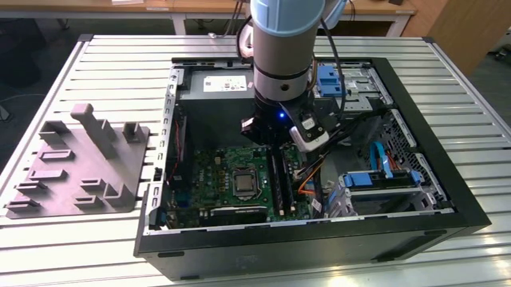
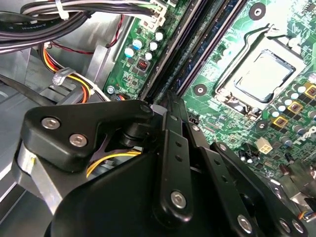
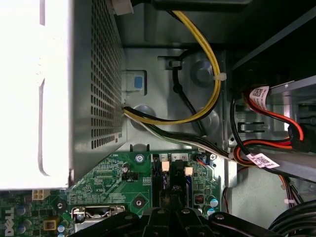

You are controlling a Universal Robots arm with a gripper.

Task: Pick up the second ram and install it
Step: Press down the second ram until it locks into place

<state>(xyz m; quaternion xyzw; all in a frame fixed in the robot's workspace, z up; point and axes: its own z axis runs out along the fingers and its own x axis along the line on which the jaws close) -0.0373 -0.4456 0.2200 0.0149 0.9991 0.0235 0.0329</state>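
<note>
My gripper [image 1: 276, 143] is down inside the open computer case, over the far end of the long black memory slots [image 1: 278, 179] of the green motherboard [image 1: 215, 173]. In the second wrist view its black fingers [image 2: 170, 106] are drawn together to a thin tip, shut, right above the slots [image 2: 197, 44]. The second ram [image 2: 207, 39] appears as a dark greenish strip running along one slot away from the fingertips. The fingers do not pinch it; whether they rest on it is hidden. The slot clips [image 3: 165, 166] show just beyond the gripper [image 3: 170, 210].
A grey plastic fixture [image 1: 80, 167] with upright posts lies on the slatted table at the exterior view's left. The grey power-supply box [image 3: 59, 89], yellow and red cables [image 3: 207, 84], the processor socket [image 2: 261, 69] and blue drive brackets [image 1: 383, 179] crowd the case around the gripper.
</note>
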